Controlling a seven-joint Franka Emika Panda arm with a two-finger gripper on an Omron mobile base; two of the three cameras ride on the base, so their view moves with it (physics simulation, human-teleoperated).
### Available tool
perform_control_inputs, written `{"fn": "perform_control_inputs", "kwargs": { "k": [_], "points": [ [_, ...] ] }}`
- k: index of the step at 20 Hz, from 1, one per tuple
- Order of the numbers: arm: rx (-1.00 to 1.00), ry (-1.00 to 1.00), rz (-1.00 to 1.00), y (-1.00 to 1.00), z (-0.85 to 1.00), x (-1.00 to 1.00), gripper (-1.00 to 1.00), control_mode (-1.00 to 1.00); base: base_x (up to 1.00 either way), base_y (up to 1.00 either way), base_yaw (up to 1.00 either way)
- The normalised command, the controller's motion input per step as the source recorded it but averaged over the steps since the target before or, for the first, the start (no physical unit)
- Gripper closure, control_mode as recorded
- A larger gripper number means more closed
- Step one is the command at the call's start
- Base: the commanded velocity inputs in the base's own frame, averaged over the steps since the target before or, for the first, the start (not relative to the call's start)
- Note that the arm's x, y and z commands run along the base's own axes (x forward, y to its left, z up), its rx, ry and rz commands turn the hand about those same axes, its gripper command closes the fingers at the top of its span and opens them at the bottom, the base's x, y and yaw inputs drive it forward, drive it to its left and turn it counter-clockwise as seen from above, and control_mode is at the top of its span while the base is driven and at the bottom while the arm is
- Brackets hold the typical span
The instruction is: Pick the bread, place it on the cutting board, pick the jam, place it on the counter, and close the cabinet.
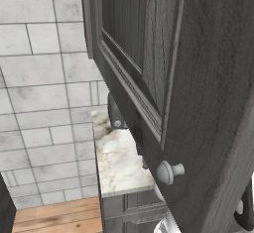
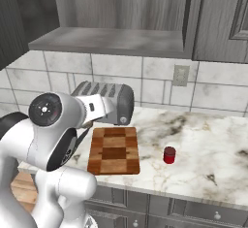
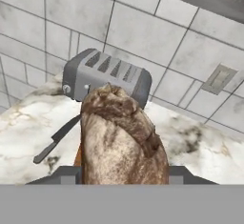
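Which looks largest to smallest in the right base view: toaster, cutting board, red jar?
1. Toaster and cutting board: alike, and the arm hides part of the toaster, so unranked.
2. Red jar: clearly smallest.

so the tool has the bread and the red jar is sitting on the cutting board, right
Not quite. The tool does hold the bread, as the hand view shows. But in the right base view the red jar stands on the counter, to the right of the cutting board and apart from it, not on it.
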Motion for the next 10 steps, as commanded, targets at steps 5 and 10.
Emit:
{"fn": "perform_control_inputs", "kwargs": {
  "k": [5, 10],
  "points": [
    [-0.05, 0.00, 0.00, 0.00, -0.33, 0.08, 1.00, -1.00, 0.00, 0.00, 0.00],
    [-0.07, 0.00, 0.00, 0.00, -0.39, 0.05, 1.00, -1.00, 0.00, 0.00, 0.00]
  ]
}}
